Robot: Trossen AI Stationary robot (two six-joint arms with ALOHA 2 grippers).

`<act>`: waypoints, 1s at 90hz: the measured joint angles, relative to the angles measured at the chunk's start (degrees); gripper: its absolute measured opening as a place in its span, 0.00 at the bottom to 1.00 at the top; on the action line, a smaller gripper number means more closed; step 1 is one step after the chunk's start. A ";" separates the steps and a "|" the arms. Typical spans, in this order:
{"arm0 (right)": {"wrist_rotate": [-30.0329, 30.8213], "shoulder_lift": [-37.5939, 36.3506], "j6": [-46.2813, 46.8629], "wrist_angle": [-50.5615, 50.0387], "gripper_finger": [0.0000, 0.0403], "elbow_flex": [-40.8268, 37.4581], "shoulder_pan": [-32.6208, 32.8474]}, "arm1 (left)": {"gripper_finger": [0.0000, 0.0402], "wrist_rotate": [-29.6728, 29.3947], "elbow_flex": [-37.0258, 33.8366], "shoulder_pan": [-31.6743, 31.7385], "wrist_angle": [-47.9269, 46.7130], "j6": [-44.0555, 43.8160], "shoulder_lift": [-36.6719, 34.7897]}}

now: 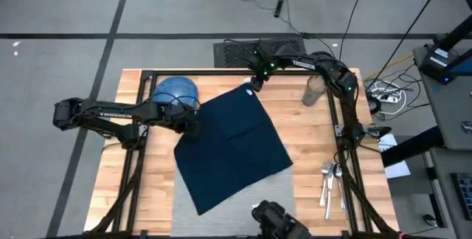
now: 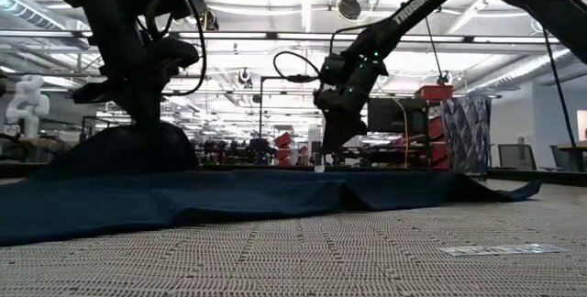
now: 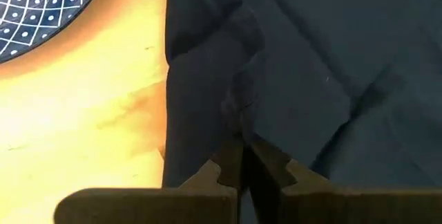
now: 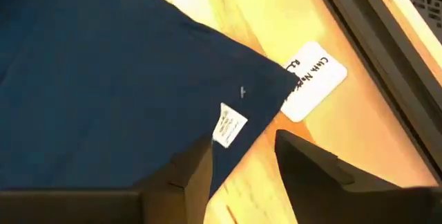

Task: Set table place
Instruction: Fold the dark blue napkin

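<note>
Left jaws pinching the navy napkin edge beside the blue dish — right jaws spread over its far corner.

I see the bench, light butcher-block wood strips inside thin black frame rails, lying flat under both sets of fingers. The place, a light-grey woven mat, lies flat along the bench's near edge, well away from the fingers, its far part hidden under dark cloth. Its small white tag lies flat on the weave.
</note>
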 joint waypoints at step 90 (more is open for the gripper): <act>-6.26 4.97 1.35 -1.11 0.02 -0.02 0.03 | 0.00 3.65 0.00 -2.58 6.84 -0.07 0.00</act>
